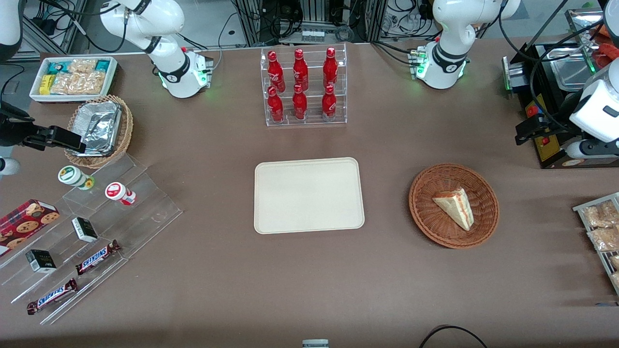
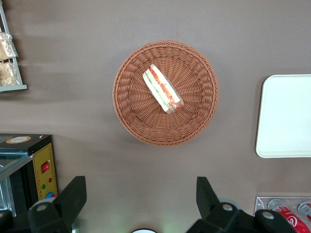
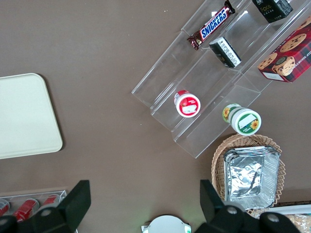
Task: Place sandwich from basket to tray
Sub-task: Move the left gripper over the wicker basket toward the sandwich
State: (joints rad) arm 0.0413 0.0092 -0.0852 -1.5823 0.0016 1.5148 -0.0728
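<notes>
Front view, read from the near table edge outward; clock directions are taken in that view, with 12 o'clock pointing away from the camera.

(a) Nearest, toward the parked arm's end, two Snickers bars (image 1: 98,257) lie on the lowest steps of a clear acrylic stepped stand (image 1: 145,203). Toward my end, a wire rack of snack packets (image 1: 599,227) sits at about 3 o'clock from the basket.

(b) Mid-table: the reddish-brown wicker basket (image 1: 483,227) (image 2: 136,116) rests flat on the brown table (image 1: 309,290). The sandwich (image 1: 454,207) (image 2: 163,89) lies inside it, near the middle of the weave. Its red and pale green filling layers show along the cut edge in my wrist view, and its narrow tip points toward roughly 5 o'clock.

(c) The cream tray (image 1: 309,195) (image 2: 286,116) lies at 9 o'clock from the basket, well apart from it. Nothing rests on it.

(d) My gripper (image 2: 141,201) hangs in the air above bare table, at roughly 1 o'clock from the basket and farther from the front camera than it. The two fingers (image 2: 73,194) are spread wide, with nothing between them and nothing touched. The sandwich is well apart from both fingertips.

(e) A black appliance with a yellow control panel (image 1: 549,145) (image 2: 41,167) stands beside my gripper, at about 2 o'clock from the basket.

(f) Farthest: a clear rack of six red Coca-Cola bottles (image 1: 304,87) stands at 12 o'clock from the tray.
</notes>
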